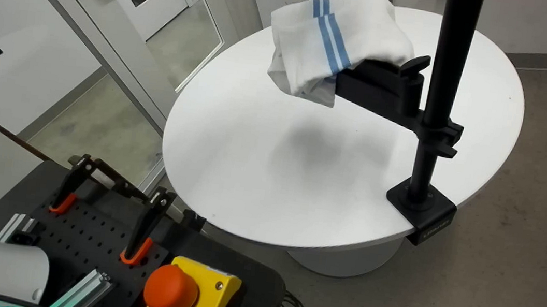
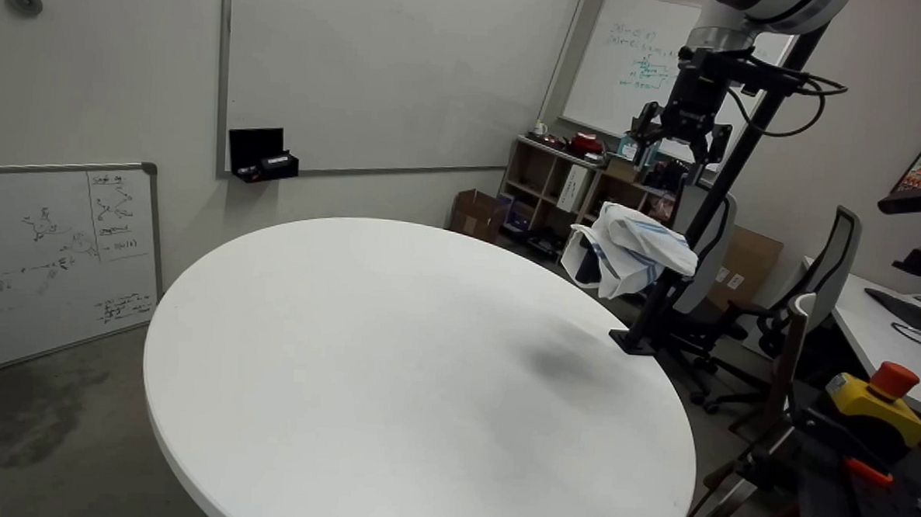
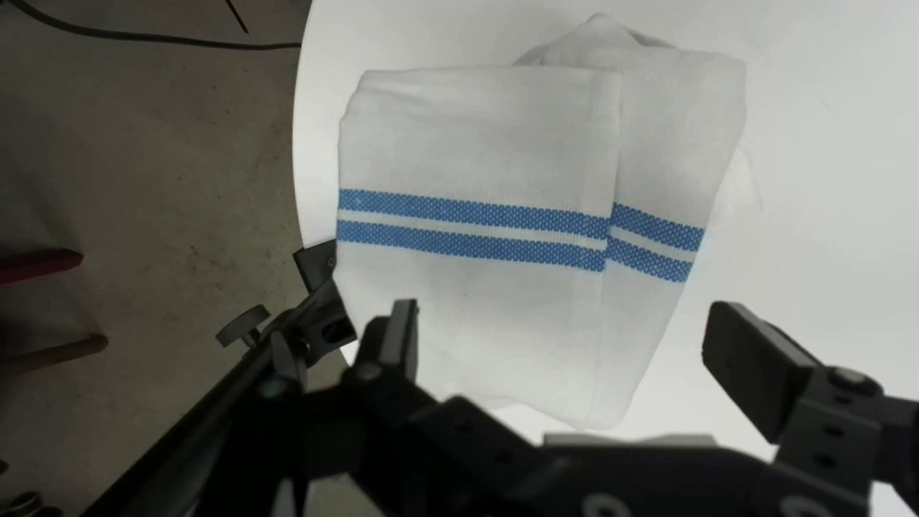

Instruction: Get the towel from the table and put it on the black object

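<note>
Your pincer (image 3: 563, 323) is spread wide, its fingers (image 3: 754, 366) well apart and gripping nothing, and it hovers above the towel (image 3: 502, 237) without touching it. You have that towel, white with blue stripes, draped over the black bracket (image 1: 377, 92), raised above the surface (image 1: 249, 182) and near its edge. The bracket juts from a black pole (image 1: 449, 65), whose base (image 1: 429, 219) sits right on that edge. Past the surface's edge, in both exterior views, you'll find a yellow box (image 1: 214, 297) with a red button (image 1: 171, 288) on a black bench (image 1: 263, 282)
</note>
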